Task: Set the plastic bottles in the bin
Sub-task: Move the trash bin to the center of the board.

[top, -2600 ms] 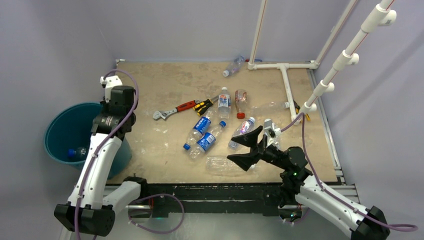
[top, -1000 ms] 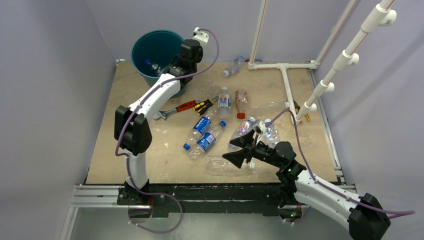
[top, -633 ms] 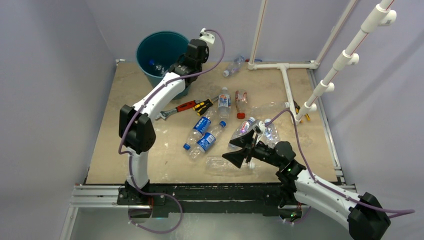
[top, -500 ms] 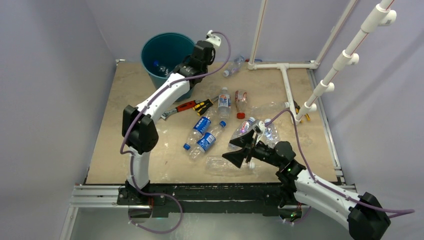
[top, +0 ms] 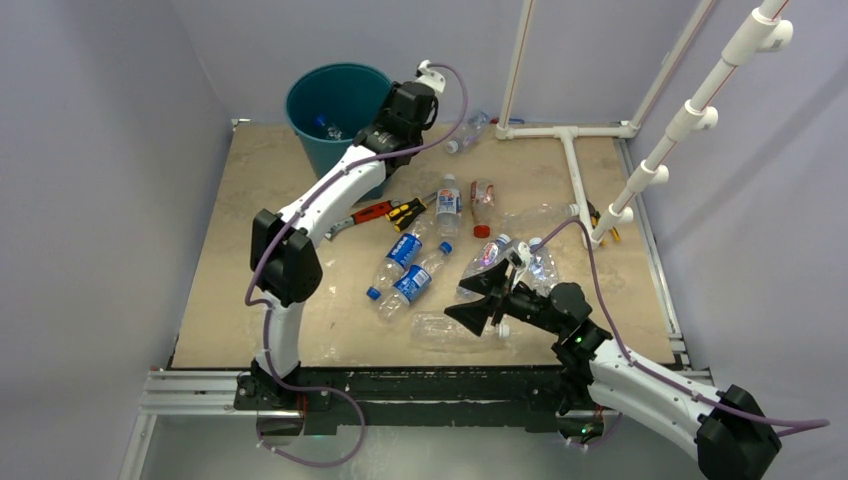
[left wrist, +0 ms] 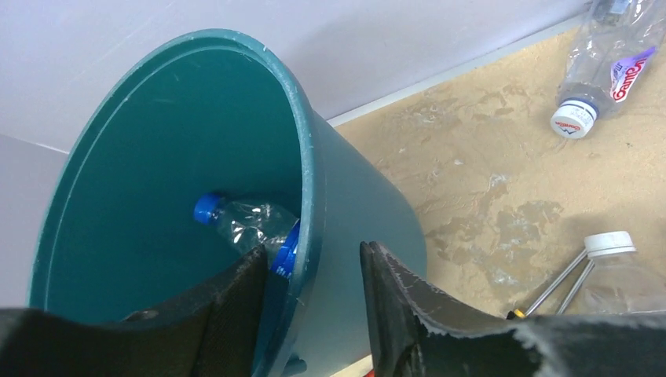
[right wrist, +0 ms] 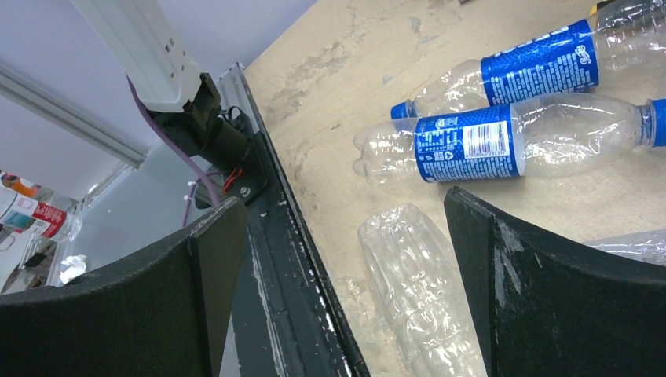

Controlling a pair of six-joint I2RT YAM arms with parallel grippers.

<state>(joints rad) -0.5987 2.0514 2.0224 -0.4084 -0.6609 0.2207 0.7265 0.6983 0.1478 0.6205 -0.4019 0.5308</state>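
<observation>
Teal bin (top: 318, 150) now stands within reach at upper left, your left fingers (left wrist: 408, 314) just easing off its rim, right fingers (right wrist: 542, 298) gaping empty above bottles (right wrist: 416, 267).

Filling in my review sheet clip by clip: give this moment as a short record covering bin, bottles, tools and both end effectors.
bin: teal, upright, far-left corner of table
inside bin: blue-capped bottle
left end effector: straddles bin rim, jaws slightly apart
right end effector: wide open above clear crushed bottle near front edge
on table: blue-labelled bottles side by side, others scattered
tools: red-handled wrench, screwdriver, mid-table
</observation>
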